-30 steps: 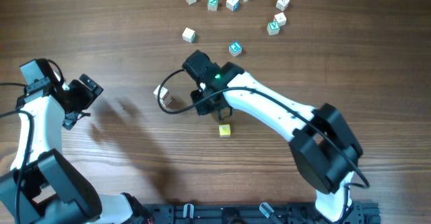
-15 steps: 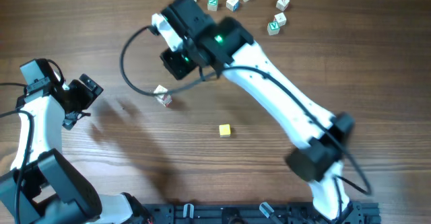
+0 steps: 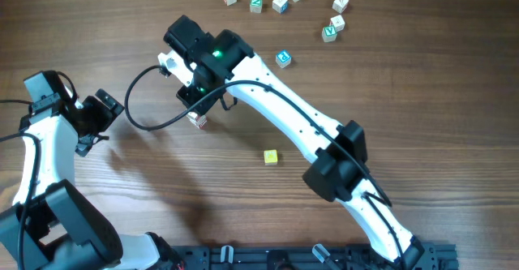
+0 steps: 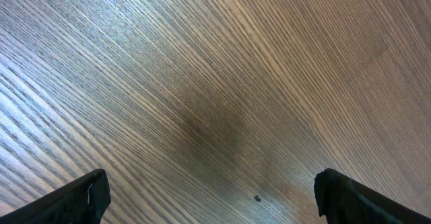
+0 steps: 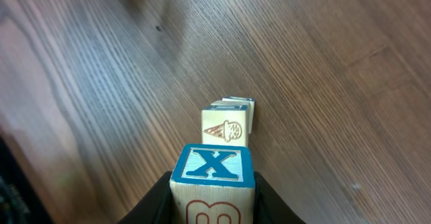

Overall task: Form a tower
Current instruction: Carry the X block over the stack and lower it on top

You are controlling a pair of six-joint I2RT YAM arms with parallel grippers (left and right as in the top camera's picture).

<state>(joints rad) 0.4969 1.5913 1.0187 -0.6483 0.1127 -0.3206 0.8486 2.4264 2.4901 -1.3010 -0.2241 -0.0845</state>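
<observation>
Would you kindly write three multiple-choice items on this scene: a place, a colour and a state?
1. Where is the loose yellow cube?
A) alone, nearer the robot's base than the tower is
B) atop the tower
C) in a gripper
2. What colour is the X on the held cube in the right gripper?
A) red
B) green
C) blue
3. How is the left gripper?
A) shut on a cube
B) open, empty
C) shut on a cable
Answers: A, overhead it lies by itself below the tower; C, the right wrist view shows blue; B, its fingers stand wide over bare table.
</observation>
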